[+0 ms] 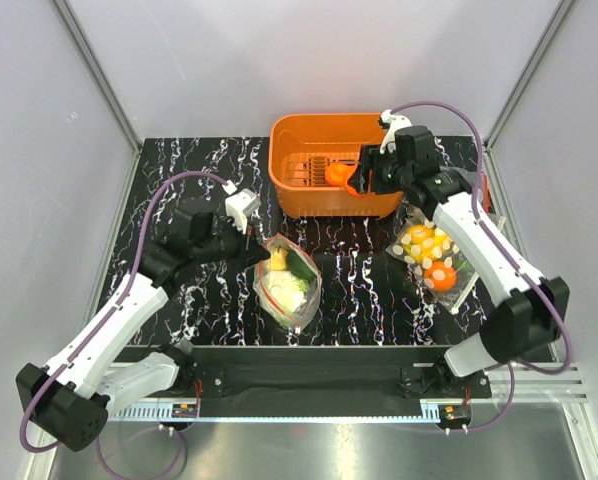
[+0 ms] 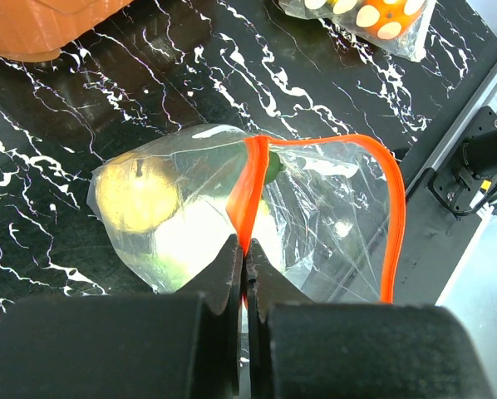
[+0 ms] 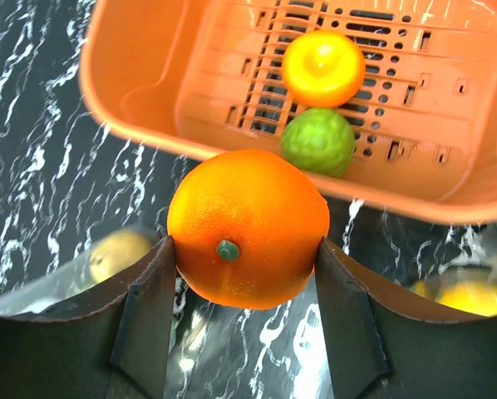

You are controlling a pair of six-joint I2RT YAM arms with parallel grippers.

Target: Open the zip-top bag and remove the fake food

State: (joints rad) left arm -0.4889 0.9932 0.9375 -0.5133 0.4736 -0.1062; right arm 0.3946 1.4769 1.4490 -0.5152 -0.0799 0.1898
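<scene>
The zip-top bag (image 1: 287,285) is held up over the black marbled table, its mouth open. My left gripper (image 1: 263,257) is shut on the bag's red-orange zip strip (image 2: 250,187), as the left wrist view (image 2: 245,249) shows. Inside the bag are a white cauliflower (image 1: 284,290), a yellowish piece (image 2: 136,193) and something green (image 2: 273,172). My right gripper (image 1: 359,178) is shut on an orange fruit (image 3: 248,226) and holds it at the near wall of the orange basket (image 1: 309,205). In the basket (image 3: 190,91) lie another orange fruit (image 3: 323,68) and a green bumpy fruit (image 3: 317,141).
A second clear bag of yellow corn-like pieces and an orange piece (image 1: 431,257) lies right of the zip-top bag; it also shows in the left wrist view (image 2: 365,12). The table's metal front rail (image 1: 309,375) runs along the near edge. Frame posts stand at the back corners.
</scene>
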